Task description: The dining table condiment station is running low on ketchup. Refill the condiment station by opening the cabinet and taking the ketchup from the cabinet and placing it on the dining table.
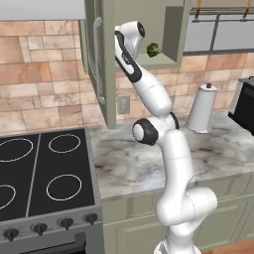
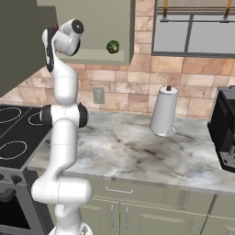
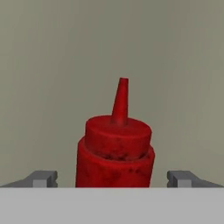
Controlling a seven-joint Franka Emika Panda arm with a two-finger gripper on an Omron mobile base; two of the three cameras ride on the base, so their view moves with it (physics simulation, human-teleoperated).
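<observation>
The sage-green cabinet (image 1: 171, 30) stands open, its door (image 1: 101, 74) swung out to the left with the metal bar handle (image 1: 95, 54) facing me. My arm's wrist (image 1: 128, 37) reaches up into the cabinet's lower shelf. In the hand view, a red ketchup bottle (image 3: 114, 153) with a pointed nozzle stands upright against the cabinet's back wall. My gripper (image 3: 112, 178) is open, and its fingertips (image 3: 43, 178) sit on either side of the bottle without touching it. The dining table is out of view.
A small green vegetable (image 1: 153, 49) lies on the same shelf, to the right of my hand. Below are a marbled counter (image 1: 124, 163), a white paper-towel roll (image 1: 202, 108), a black stove (image 1: 44, 173) and a black appliance (image 2: 225, 133); a grey glass-paned cabinet (image 2: 197, 34) hangs high on the wall to the right.
</observation>
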